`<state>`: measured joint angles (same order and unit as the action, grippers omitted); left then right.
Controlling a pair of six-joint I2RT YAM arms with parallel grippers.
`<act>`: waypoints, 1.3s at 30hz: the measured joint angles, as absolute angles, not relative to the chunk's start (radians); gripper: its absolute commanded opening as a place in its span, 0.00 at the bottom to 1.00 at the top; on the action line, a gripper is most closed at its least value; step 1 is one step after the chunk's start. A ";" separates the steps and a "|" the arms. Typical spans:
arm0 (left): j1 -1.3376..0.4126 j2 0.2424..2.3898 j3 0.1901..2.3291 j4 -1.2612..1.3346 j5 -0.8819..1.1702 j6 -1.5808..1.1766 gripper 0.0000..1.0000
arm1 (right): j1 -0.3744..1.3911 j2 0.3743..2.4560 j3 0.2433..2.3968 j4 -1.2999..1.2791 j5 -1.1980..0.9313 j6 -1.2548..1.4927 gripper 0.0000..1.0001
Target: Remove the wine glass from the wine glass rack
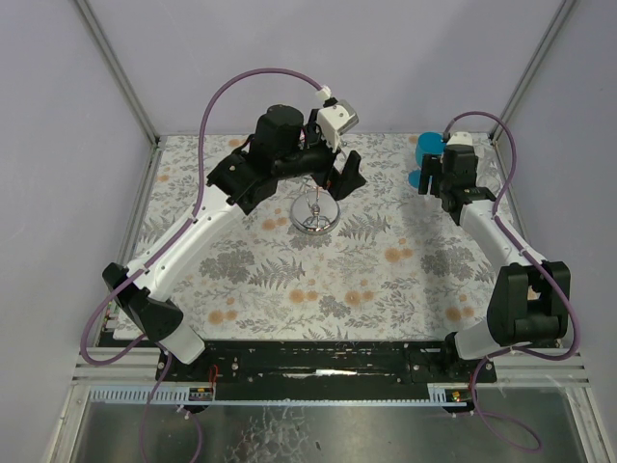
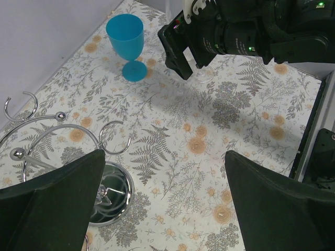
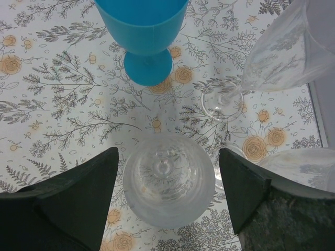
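The chrome wine glass rack [image 1: 314, 216] stands mid-table; in the left wrist view its round base [image 2: 111, 194] and wire rings [image 2: 63, 128] show at the left, with no glass hanging on them. My left gripper [image 2: 165, 155] is open and empty, hovering just right of the rack. My right gripper [image 3: 167, 152] is open at the back right. A clear wine glass [image 3: 165, 180] stands upright on the table between its fingers [image 3: 78, 198], which do not touch it.
A blue wine glass [image 3: 144, 31] stands just beyond the right gripper, also in the top view [image 1: 427, 152]. Two more clear glasses [image 3: 285, 49] [image 3: 301, 163] stand to its right. White walls close the back and sides.
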<state>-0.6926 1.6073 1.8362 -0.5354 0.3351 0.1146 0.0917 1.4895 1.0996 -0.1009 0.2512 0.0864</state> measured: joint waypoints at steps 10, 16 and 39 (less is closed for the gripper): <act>-0.684 1.607 1.836 -0.535 0.342 0.116 0.96 | 0.092 1.452 1.109 -0.131 0.243 0.104 0.99; -0.626 1.608 1.836 -0.533 0.347 0.088 0.96 | 0.092 1.348 1.199 -0.186 0.225 0.125 0.99; -0.222 1.537 1.651 -0.452 0.352 -0.069 0.96 | 0.092 1.367 1.285 -0.323 0.162 0.284 0.99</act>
<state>-0.2222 1.5372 1.6508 -0.4522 0.3519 -0.0692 0.0917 1.3666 1.2854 -0.3229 0.1619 0.2844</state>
